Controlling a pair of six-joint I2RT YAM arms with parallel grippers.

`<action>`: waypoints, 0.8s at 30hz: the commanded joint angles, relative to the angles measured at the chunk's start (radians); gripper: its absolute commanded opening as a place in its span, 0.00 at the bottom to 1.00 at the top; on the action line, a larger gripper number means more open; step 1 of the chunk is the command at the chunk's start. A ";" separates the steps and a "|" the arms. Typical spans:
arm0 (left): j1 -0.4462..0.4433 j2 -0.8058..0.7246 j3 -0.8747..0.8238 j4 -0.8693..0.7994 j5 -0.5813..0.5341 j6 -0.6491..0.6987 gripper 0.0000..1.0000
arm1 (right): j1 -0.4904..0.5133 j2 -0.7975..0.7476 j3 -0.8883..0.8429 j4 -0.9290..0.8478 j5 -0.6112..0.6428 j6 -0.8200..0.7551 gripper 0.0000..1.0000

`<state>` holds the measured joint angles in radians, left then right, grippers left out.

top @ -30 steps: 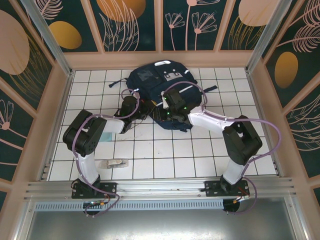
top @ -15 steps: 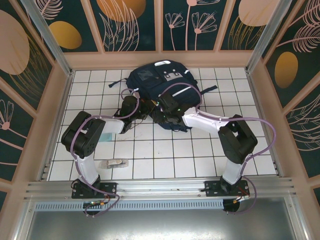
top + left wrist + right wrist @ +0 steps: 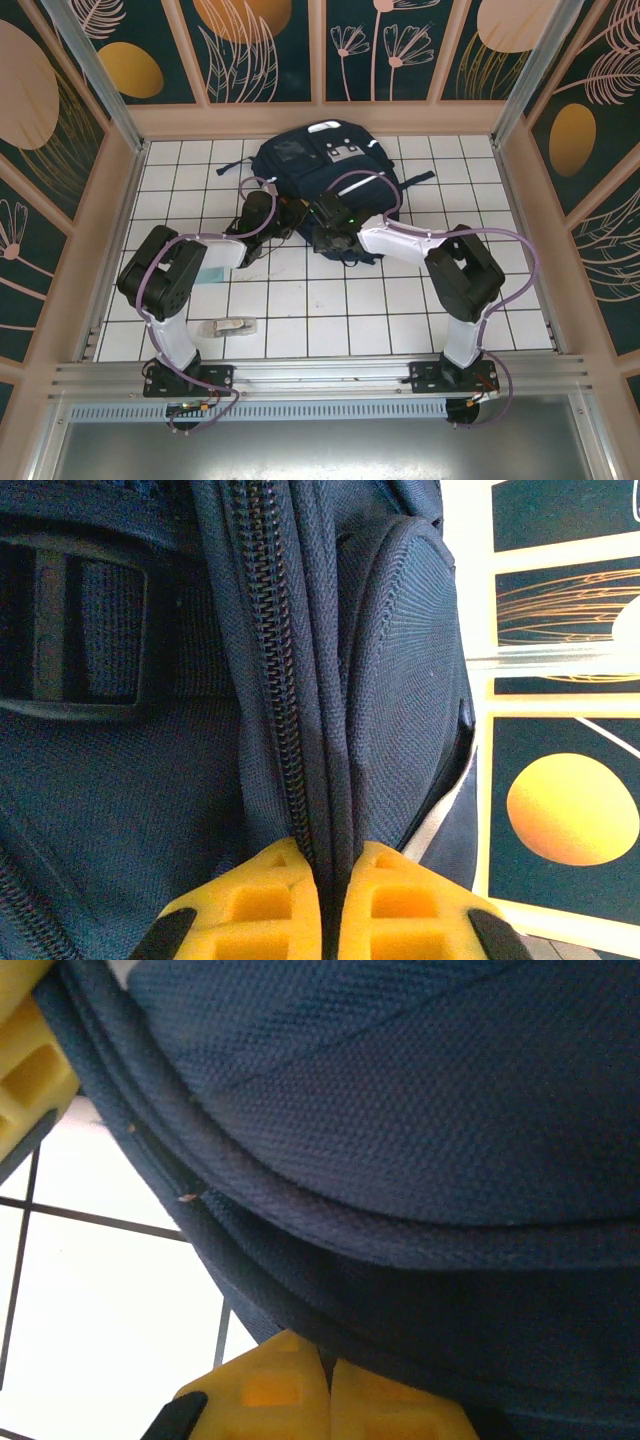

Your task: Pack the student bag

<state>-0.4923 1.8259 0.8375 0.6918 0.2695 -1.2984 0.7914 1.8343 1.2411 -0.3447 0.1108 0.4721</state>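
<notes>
The student bag (image 3: 330,170) lies at the far middle of the tiled table (image 3: 300,300), its long axis seemingly running far-to-near. Both arms fold inward at its near end. The left gripper (image 3: 335,905) is pinched tight on the zipper seam (image 3: 270,680), and the right gripper (image 3: 328,1395) is clamped on the bag's edge.

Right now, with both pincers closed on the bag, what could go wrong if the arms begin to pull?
1. The left pincer pinches only a thin fold beside the zipper of the student bag; it may slip out.
2. The right pincer seems to hold just an edge seam, so pulling may drag the bag instead of opening it.
3. The two pincers sit close together and could bump.
</notes>
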 commanded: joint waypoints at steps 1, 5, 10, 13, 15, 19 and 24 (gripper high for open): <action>-0.007 -0.042 0.005 0.034 -0.010 0.034 0.00 | -0.019 -0.077 -0.020 -0.029 -0.042 -0.020 0.00; 0.009 0.004 0.019 0.025 -0.012 0.054 0.00 | -0.095 -0.161 -0.079 -0.078 -0.286 -0.075 0.00; 0.055 0.029 0.033 -0.001 -0.010 0.087 0.00 | -0.213 -0.235 -0.204 -0.115 -0.455 -0.136 0.00; 0.075 0.011 0.037 -0.033 -0.012 0.118 0.00 | -0.297 -0.275 -0.261 -0.113 -0.478 -0.154 0.00; 0.078 -0.007 0.045 -0.068 -0.020 0.145 0.00 | -0.338 -0.291 -0.273 -0.110 -0.485 -0.169 0.00; 0.088 -0.039 0.062 -0.130 -0.013 0.193 0.00 | -0.386 -0.301 -0.257 -0.137 -0.394 -0.231 0.00; 0.116 -0.061 0.070 -0.182 0.050 0.231 0.00 | -0.429 -0.290 -0.227 -0.189 -0.003 -0.325 0.00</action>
<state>-0.4458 1.8069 0.8803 0.5564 0.3820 -1.1439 0.4065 1.5642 1.0019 -0.3744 -0.1989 0.2184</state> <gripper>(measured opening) 0.074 0.053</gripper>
